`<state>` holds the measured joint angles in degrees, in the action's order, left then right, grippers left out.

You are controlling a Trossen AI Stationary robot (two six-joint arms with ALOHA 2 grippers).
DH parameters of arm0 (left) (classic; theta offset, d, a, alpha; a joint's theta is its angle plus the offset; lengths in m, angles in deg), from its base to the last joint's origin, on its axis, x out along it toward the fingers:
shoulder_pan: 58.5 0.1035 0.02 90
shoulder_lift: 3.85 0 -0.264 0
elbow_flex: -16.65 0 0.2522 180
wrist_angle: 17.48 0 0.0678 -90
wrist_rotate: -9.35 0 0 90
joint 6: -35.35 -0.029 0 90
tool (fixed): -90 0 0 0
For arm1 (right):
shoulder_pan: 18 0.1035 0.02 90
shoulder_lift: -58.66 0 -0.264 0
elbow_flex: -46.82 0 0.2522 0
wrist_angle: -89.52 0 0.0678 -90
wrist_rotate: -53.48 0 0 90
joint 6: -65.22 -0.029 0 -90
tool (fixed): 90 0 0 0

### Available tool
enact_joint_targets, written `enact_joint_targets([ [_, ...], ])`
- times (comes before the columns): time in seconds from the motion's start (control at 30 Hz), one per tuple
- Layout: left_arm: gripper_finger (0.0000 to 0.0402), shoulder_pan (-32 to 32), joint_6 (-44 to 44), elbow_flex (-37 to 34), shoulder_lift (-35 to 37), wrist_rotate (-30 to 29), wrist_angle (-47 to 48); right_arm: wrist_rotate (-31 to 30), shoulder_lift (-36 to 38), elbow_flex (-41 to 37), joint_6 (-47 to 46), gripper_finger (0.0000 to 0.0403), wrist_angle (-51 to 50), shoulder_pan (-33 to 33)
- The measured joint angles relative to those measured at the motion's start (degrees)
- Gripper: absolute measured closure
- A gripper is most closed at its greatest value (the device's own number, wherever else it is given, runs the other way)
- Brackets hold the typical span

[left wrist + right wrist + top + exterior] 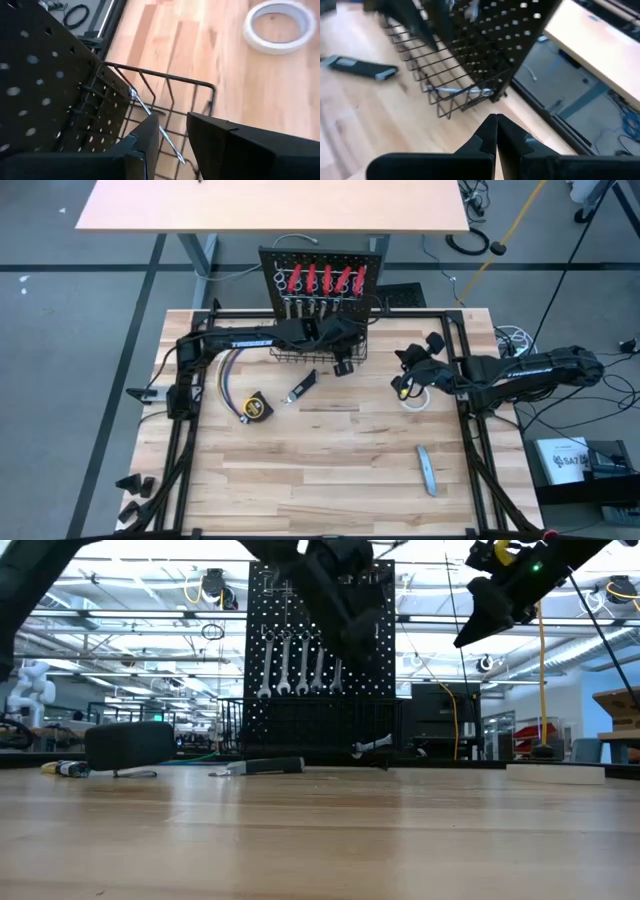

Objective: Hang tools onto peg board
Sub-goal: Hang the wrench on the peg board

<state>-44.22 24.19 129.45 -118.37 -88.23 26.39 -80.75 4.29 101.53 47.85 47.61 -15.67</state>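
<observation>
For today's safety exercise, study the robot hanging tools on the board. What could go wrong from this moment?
1. The left claw holds a thin wrench over the wire basket; it might slip and fall through or snag on the wires.
2. That arm works tight against the peg board, so a nudge could knock the hung wrenches loose.
3. The shut right claw waits near the basket and could clash with the left arm.

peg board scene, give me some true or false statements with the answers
1. The left gripper holds a silver wrench over the wire basket. False: it holds nothing, and the wrench lies in the basket.
2. The right gripper is wide open. False: its fingers are shut together, holding nothing.
3. The white tape roll hangs on the peg board. False: it lies on the table.
4. The yellow tape measure lies on the table. True.
</observation>
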Motion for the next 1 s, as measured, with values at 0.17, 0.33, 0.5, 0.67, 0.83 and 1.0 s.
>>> enact_joint_targets([
  [0.17,0.0295,-1.8,-0.3,0.0,4.1,3.4,4.1,8.8,0.5,0.0,8.3,0.0403,1.0,-1.3],
  [0.33,0.0295,-5.0,1.6,-1.7,8.6,6.2,12.8,12.0,0.3,0.0,16.5,0.0403,2.6,-1.2],
  [0.5,0.0295,-9.8,5.0,-12.8,17.7,5.9,12.0,3.0,0.4,0.0,20.3,0.0403,4.2,-1.6],
  [0.67,0.0295,-13.6,7.8,-29.2,31.0,4.1,3.3,12.0,-0.3,0.0,22.5,0.0403,11.3,-3.0],
  [0.83,0.0295,-15.3,2.6,-46.1,44.3,4.7,-15.2,22.1,-6.1,0.0,30.8,0.0403,22.3,-7.2],
  [1.0,0.0295,-13.6,-6.7,-56.0,52.8,5.5,-29.0,27.9,-15.1,3.6,37.4,0.0403,22.8,-15.4],
])
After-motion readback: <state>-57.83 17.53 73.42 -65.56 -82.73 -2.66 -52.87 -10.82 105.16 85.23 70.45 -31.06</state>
